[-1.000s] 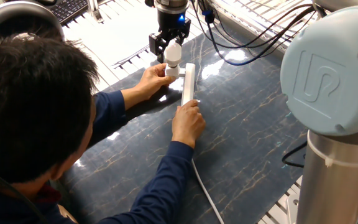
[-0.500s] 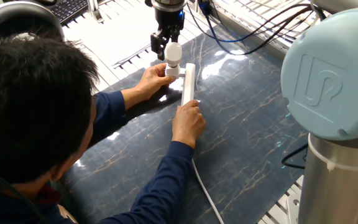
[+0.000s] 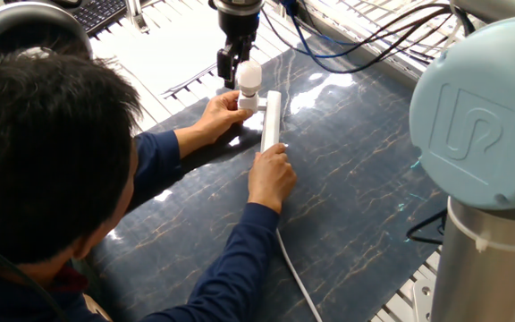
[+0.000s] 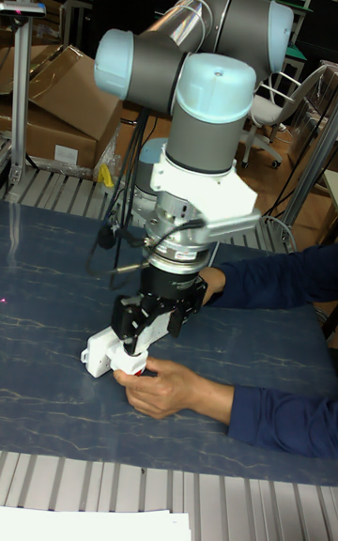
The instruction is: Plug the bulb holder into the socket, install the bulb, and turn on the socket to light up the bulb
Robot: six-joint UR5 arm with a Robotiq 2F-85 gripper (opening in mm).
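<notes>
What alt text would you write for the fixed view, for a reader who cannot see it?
The gripper is open near the bulb, upright over the bulb holder beside the socket. A seated person steadies the holder with one hand and the socket with the other hand.

The arm reaches straight down, wrist vertical, its claw (image 3: 242, 64) low over the counter (image 3: 365, 179) (fingers wide apart; whether they grip cannot be told) beside a person's hand (image 4: 164, 386).
</notes>
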